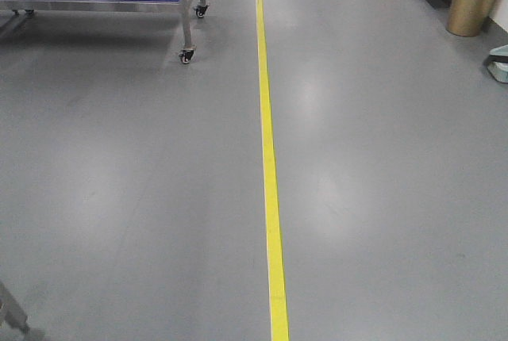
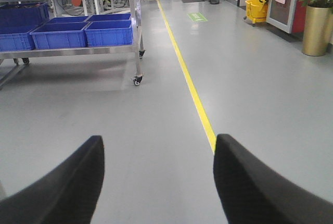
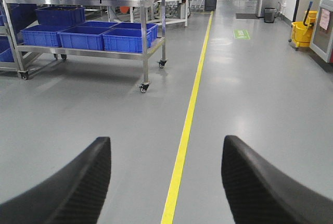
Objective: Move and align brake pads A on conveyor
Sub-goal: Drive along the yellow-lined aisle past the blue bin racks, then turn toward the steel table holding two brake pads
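Since no brake pads or conveyor show, left gripper point(image 2: 157, 151) and right gripper point(image 3: 165, 151) hang spread, empty, over floor point(image 1: 135, 198) by yellow line point(image 1: 270, 166); likely transit, next needs reaching the conveyor.

one yellow floor line point(image 1: 270, 182), one gold planter point(image 2: 316, 31), one mop bucket point(image 2: 255, 10)

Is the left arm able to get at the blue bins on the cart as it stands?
Probably not: the left claw hangs open over the floor, and the bins sit on the cart far beyond it.
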### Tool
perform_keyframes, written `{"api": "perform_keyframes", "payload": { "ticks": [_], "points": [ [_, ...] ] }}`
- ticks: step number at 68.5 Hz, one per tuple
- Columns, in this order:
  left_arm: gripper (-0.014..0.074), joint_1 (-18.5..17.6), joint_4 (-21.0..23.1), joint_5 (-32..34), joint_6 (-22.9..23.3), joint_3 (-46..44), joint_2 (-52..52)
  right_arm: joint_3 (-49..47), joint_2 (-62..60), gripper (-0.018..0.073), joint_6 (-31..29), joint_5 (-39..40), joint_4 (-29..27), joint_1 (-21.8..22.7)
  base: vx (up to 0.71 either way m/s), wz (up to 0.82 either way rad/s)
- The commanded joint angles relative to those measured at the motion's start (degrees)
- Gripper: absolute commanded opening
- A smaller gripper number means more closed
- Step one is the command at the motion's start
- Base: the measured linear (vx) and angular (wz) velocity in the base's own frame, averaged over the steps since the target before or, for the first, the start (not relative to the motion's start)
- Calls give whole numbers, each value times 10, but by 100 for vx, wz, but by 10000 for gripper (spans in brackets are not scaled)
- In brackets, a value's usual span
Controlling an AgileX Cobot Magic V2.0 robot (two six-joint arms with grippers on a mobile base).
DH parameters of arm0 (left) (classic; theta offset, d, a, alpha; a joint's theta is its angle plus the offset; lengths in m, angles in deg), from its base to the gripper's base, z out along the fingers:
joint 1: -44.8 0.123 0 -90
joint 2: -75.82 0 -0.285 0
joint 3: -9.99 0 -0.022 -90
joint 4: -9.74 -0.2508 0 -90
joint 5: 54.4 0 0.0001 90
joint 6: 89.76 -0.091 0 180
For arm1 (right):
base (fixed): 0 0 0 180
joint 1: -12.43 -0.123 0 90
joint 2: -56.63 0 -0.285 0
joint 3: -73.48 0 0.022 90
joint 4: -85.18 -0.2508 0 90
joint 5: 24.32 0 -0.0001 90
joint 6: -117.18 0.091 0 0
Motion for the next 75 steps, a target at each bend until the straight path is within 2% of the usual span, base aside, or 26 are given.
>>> {"api": "perform_keyframes", "payload": {
  "ticks": [1,43,56,75],
  "points": [
    [451,0,5,40,1,-15,8,-13,6,442,-5,41,6,1,56,5],
    [451,0,5,40,1,-15,8,-13,6,442,-5,41,6,1,50,11],
    [451,0,5,40,1,-15,8,-13,6,442,-5,41,6,1,43,63],
    [451,0,5,40,1,-15,8,-13,6,442,-5,41,6,1,37,98]
  ]
}}
